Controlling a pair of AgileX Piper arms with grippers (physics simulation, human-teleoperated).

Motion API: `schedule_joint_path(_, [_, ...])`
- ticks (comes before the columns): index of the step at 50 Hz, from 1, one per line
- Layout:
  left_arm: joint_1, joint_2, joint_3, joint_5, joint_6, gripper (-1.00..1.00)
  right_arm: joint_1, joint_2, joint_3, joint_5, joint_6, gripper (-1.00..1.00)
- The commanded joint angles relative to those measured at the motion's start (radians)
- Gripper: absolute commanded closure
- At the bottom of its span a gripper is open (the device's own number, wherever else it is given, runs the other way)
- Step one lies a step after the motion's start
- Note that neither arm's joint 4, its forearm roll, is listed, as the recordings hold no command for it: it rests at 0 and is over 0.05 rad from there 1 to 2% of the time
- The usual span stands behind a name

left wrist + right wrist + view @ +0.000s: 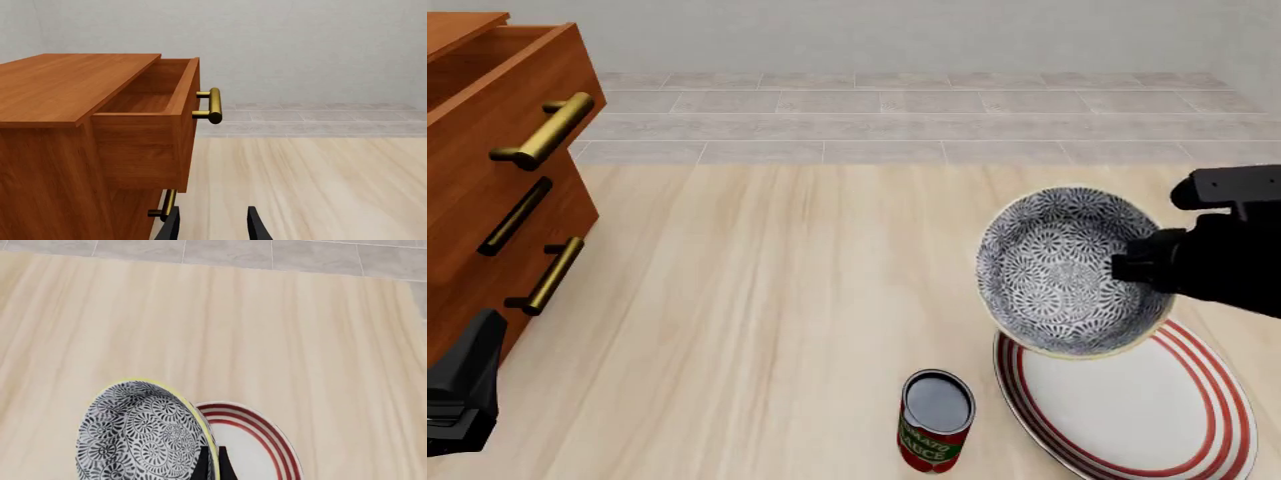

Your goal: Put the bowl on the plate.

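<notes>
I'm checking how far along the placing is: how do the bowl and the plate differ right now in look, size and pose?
The bowl is deep with a grey-and-white floral pattern; the plate is flat and white with red rings. The bowl is narrower than the plate. The bowl is tilted, its rim pinched by the right gripper, while the plate lies flat on the table. The bowl is round; the plate is oval.
</notes>
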Motion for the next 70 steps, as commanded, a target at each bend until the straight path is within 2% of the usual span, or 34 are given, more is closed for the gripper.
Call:
schedule_joint_path(1, [0.000,0.000,0.000,0.000,0.000,-1.00,-0.066,-0.100,0.069,0.028,0.008,1.00])
schedule_joint_path(20, [0.000,0.000,0.000,0.000,0.000,-1.00,-0.124,-0.163,0.149,0.022,0.029,1.00])
schedule_joint_path(37, [0.000,0.000,0.000,0.000,0.000,-1.00,-0.152,-0.114,0.252,-0.099,0.070,1.00])
schedule_joint_path(70, [0.000,0.000,0.000,0.000,0.000,-1.00,-0.168,-0.063,0.341,-0.203,0.105,1.00])
